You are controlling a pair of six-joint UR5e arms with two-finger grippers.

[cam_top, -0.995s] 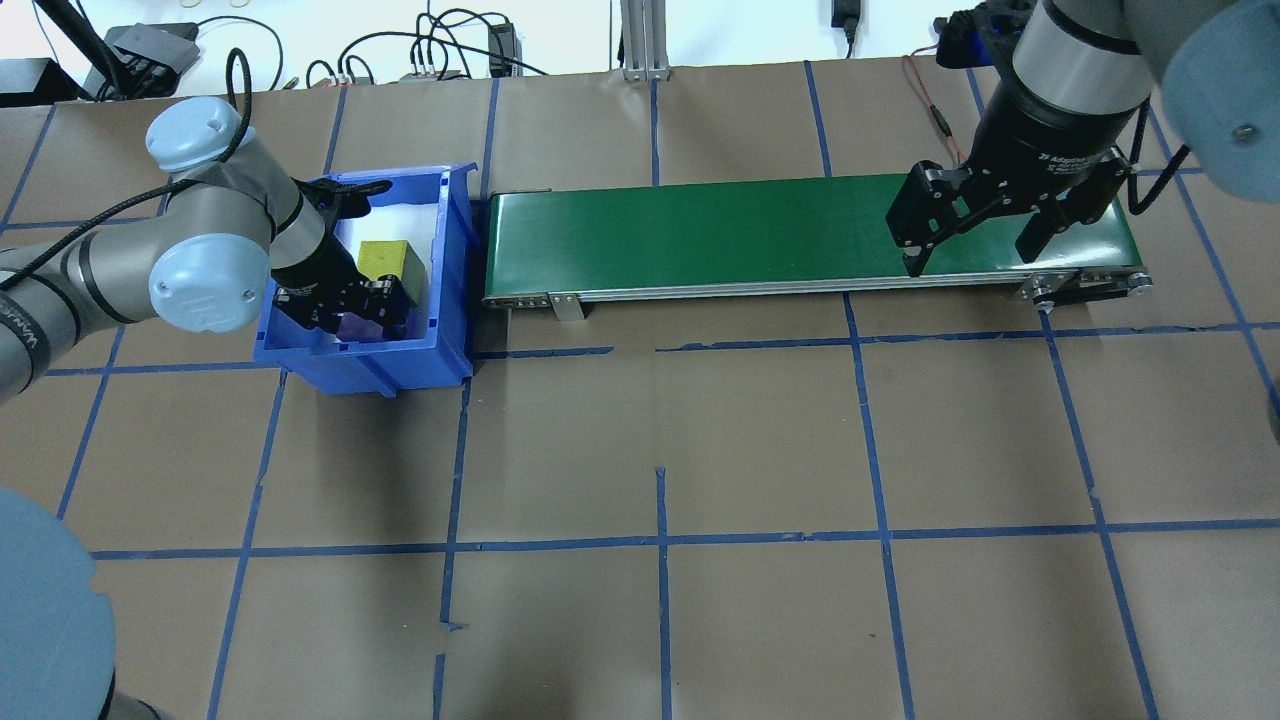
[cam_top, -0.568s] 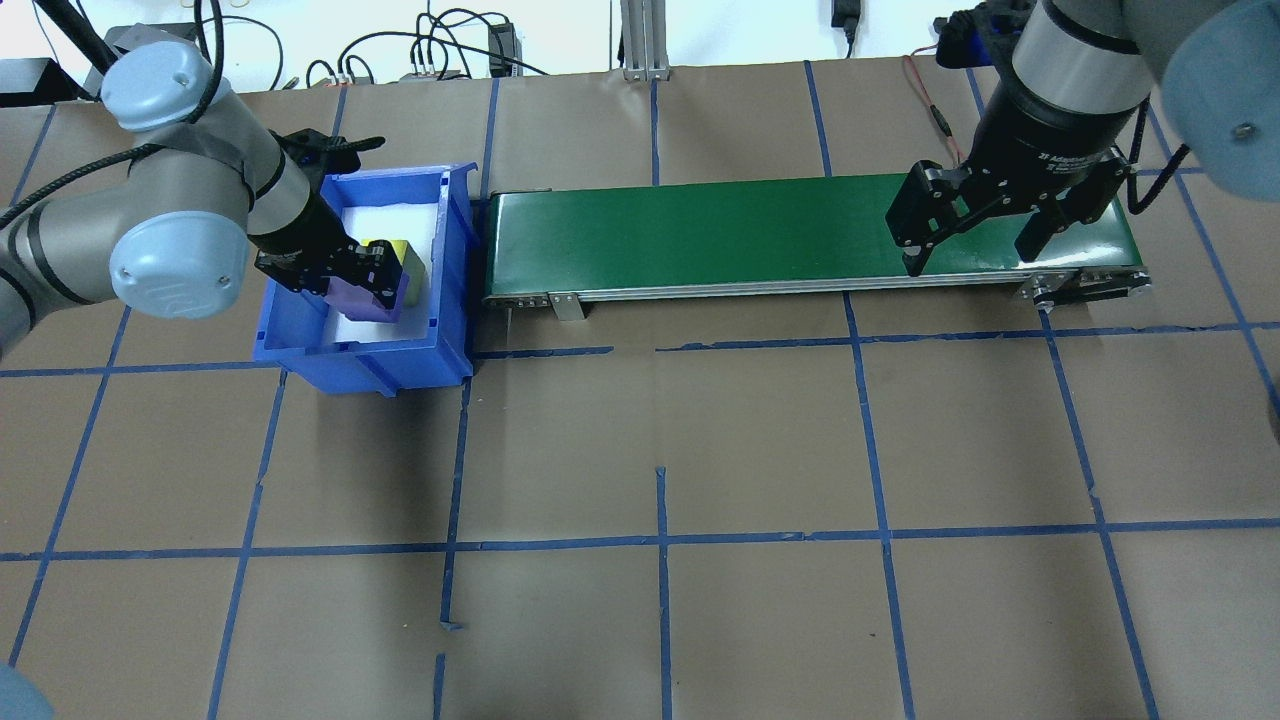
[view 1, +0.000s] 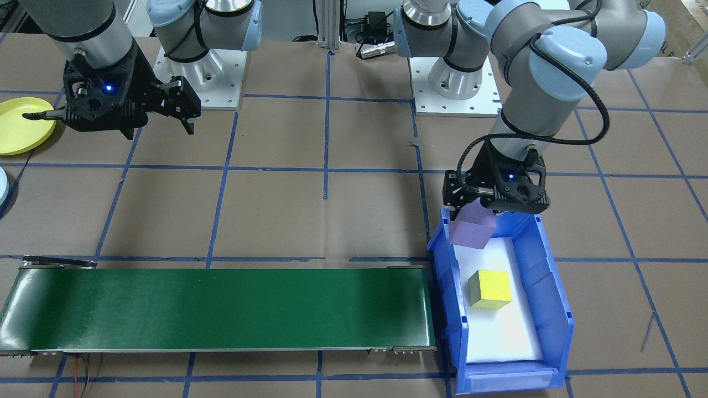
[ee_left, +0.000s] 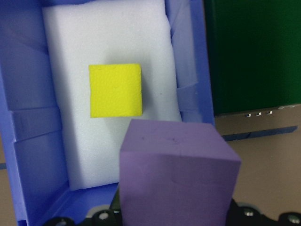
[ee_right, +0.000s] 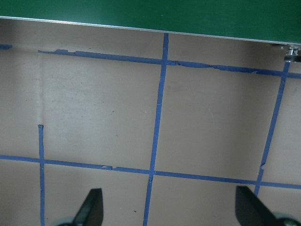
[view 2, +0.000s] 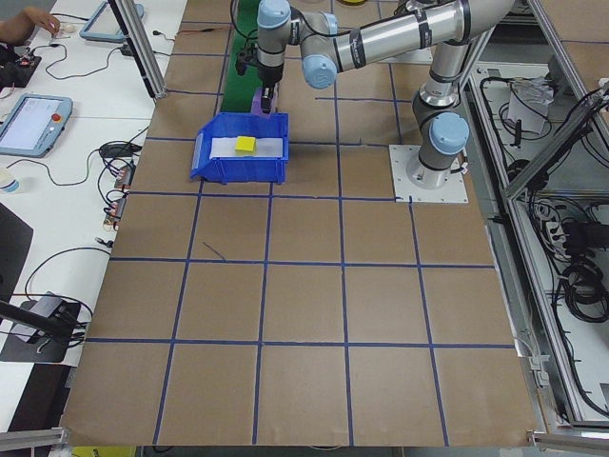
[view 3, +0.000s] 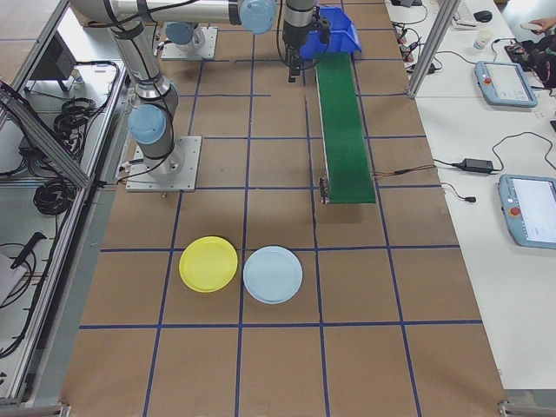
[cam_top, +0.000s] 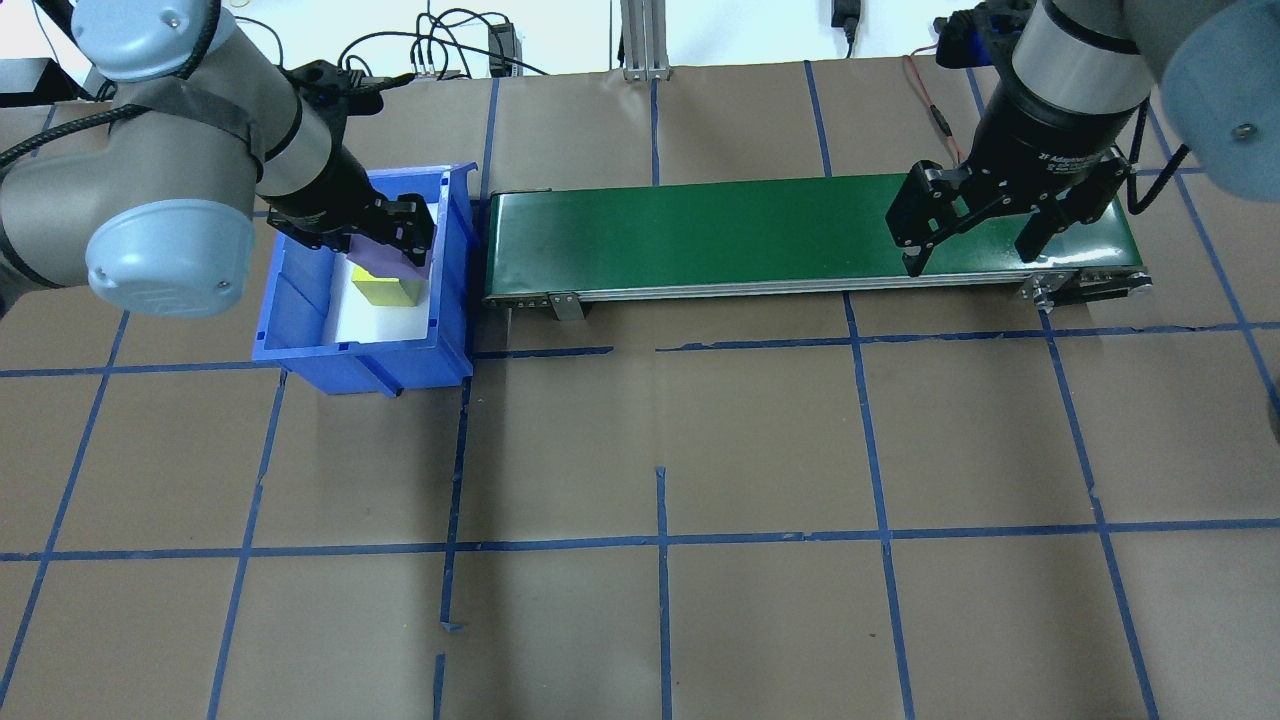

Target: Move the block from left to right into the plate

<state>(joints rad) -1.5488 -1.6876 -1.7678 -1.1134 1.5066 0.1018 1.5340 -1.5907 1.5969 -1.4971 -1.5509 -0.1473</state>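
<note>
Since a second ago my left claw (view 1: 470,213) has come up out of the blue bin (view 1: 553,309) with the purple block (view 1: 473,225); it was down inside the bin then, now it's above the bin's end nearer the robot base. Left claw clamped on the purple block, fingers on opposite sides, block clear of the white foam liner (ee_left: 108,37) in the wrist view. Yellow block (view 1: 489,288) sits alone on the liner, mid-bin, not touched. Same grip from overhead: left claw (cam_top: 385,240) holding purple block (cam_top: 378,260) just over the yellow block (cam_top: 388,290). Right claw (cam_top: 975,245) hasn't moved, hanging above the desk on the robot's side of the green conveyor (cam_top: 700,235), fingers spread wide, nothing between them; its wrist view shows only the green conveyor along the top, brown desk (ee_right: 94,94) with blue tape lines and both fingertips (ee_right: 91,207) well apart. Conveyor bare, runs from just beside the bin toward the robot's right. Yellow plate (view 3: 208,264) lies on the desk well apart from bin and conveyor, on the robot's right side, nothing in it, touching or nearly touching a light blue plate (view 3: 273,274) beside it. Yellow plate (view 1: 22,124) also shows at the front view's left edge, partly behind the right claw's camera mount.
</note>
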